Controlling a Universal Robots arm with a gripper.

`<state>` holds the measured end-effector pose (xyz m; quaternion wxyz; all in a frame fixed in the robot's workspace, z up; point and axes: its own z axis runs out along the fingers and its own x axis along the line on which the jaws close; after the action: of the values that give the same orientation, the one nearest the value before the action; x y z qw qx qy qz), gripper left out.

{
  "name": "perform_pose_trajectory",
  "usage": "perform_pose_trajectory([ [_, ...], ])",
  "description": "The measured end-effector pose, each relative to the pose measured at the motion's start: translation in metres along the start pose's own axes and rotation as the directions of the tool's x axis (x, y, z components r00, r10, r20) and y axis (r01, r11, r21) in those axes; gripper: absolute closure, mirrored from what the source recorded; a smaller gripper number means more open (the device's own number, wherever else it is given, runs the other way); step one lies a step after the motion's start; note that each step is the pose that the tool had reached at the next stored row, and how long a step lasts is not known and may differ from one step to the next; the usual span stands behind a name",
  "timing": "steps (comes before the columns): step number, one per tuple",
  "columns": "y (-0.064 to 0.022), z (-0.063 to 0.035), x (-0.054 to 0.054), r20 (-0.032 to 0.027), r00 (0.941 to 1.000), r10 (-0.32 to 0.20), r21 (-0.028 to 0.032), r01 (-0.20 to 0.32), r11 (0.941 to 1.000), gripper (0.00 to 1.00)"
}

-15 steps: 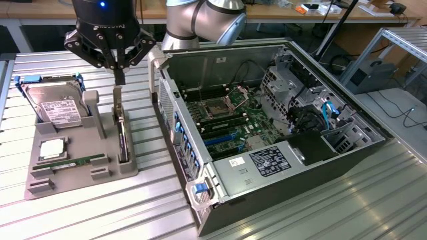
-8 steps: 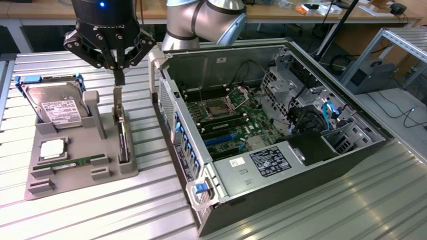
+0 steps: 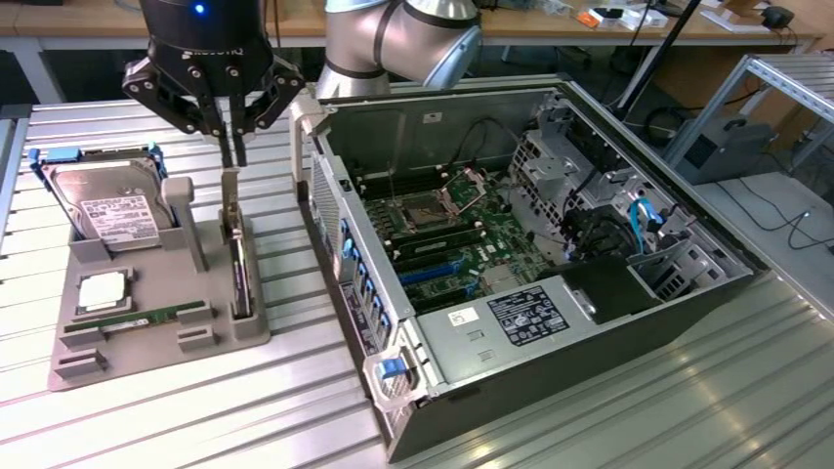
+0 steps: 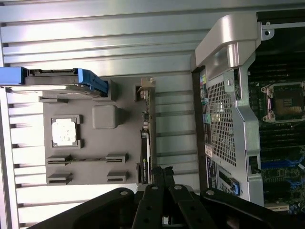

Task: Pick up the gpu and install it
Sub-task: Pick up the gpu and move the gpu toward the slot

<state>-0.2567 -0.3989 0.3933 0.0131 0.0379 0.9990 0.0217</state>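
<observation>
The gpu [image 3: 238,262] is a thin black card standing on edge in a slot of the grey holder [image 3: 146,344], its silver bracket end uppermost. In the wrist view the gpu [image 4: 145,138] runs along the holder's [image 4: 95,148] edge nearest the computer. My gripper [image 3: 236,154] hangs directly above the card's bracket end, a small gap over it, fingers pressed together and holding nothing. From the wrist camera, the gripper [image 4: 162,172] sits over one end of the card.
The open computer case [image 3: 548,137] lies at the exterior view's right, motherboard [image 3: 450,239] exposed; its perforated rear panel [image 4: 224,114] is close to the holder. The holder also carries a hard drive [image 3: 117,210], a processor [image 3: 102,291] and a green memory stick [image 3: 144,318].
</observation>
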Motion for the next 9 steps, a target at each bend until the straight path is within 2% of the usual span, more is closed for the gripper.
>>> perform_pose_trajectory([
  [1, 0.0000, 0.0000, 0.0000, 0.0000, 1.0000, 0.000, 0.0000, 0.000, 1.0000, 0.76],
  [2, 0.0000, 0.0000, 0.0000, 0.0000, 1.0000, 0.000, 0.0000, 0.000, 1.0000, 0.76],
  [5, 0.0000, 0.0000, 0.0000, 0.0000, 1.0000, 0.000, 0.0000, 0.000, 1.0000, 0.58],
  [9, 0.0000, 0.0005, 0.0000, 0.0000, 1.0000, 0.000, 0.0000, 0.000, 1.0000, 0.58],
])
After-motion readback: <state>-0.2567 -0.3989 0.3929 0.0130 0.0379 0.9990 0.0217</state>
